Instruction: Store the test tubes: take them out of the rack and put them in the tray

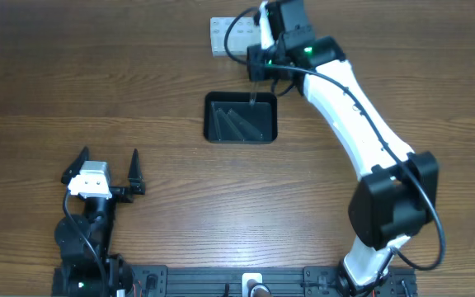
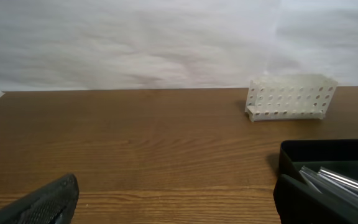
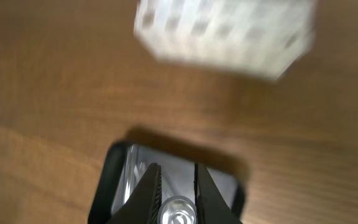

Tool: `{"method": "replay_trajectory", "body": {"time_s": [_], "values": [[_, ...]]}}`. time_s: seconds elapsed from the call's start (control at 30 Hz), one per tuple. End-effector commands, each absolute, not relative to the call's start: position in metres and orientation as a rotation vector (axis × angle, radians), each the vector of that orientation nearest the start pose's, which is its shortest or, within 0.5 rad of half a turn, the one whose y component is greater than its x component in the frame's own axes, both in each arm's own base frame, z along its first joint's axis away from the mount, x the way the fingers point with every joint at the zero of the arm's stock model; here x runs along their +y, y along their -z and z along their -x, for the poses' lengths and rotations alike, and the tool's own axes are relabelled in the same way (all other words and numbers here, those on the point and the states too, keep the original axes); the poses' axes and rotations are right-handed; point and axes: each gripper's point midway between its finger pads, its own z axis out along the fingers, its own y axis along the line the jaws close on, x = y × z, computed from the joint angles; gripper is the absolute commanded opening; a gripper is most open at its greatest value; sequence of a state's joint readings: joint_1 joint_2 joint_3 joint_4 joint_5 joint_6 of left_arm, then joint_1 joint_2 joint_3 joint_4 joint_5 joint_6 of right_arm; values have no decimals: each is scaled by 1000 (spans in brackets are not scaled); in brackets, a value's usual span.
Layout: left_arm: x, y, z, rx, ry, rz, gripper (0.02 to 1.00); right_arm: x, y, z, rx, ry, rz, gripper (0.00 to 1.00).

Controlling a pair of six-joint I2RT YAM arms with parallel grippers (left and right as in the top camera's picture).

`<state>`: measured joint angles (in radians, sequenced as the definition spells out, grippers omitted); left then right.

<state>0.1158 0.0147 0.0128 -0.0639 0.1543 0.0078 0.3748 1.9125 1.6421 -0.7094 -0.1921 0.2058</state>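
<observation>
A white perforated rack point(image 1: 221, 35) stands at the back of the wooden table. In front of it lies the black tray point(image 1: 209, 124) with several clear test tubes point(image 1: 239, 124) slanted inside. My right gripper point(image 1: 256, 78) hangs over the tray's far edge, between rack and tray, shut on an upright test tube point(image 1: 253, 93). The right wrist view shows that tube point(image 3: 178, 210) clamped by the right gripper point(image 3: 178, 186) above the tray point(image 3: 104, 186), with the rack point(image 3: 225, 31) beyond. My left gripper point(image 1: 110, 169) rests open near the front left, holding nothing.
From the left wrist I see the rack point(image 2: 291, 96) and the tray point(image 2: 328, 152) with tubes point(image 2: 344, 180) far off across bare wood. Both left fingers show at the bottom edge. The right arm point(image 1: 361, 124) stretches diagonally over the table's right half.
</observation>
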Motion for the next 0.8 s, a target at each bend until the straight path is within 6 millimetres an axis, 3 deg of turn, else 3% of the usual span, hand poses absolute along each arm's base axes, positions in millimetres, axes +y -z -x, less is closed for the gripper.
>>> {"method": "replay_trajectory", "body": {"time_s": [0.03, 0.2, 0.33, 0.47, 0.8], "values": [[2, -160, -246, 1631, 25, -46, 1000, 234, -118, -427, 2660, -638, 355, 77], [2, -160, -246, 1631, 25, -46, 1000, 233, -81, -421, 2716, -629, 352, 112], [2, -160, -246, 1631, 25, -46, 1000, 233, -65, -421, 2744, -624, 348, 132], [2, -160, -246, 1631, 25, -46, 1000, 234, -58, -420, 2756, -622, 352, 200], [2, -160, -246, 1631, 25, -46, 1000, 236, -58, -420, 2754, -623, 356, 251]]}}
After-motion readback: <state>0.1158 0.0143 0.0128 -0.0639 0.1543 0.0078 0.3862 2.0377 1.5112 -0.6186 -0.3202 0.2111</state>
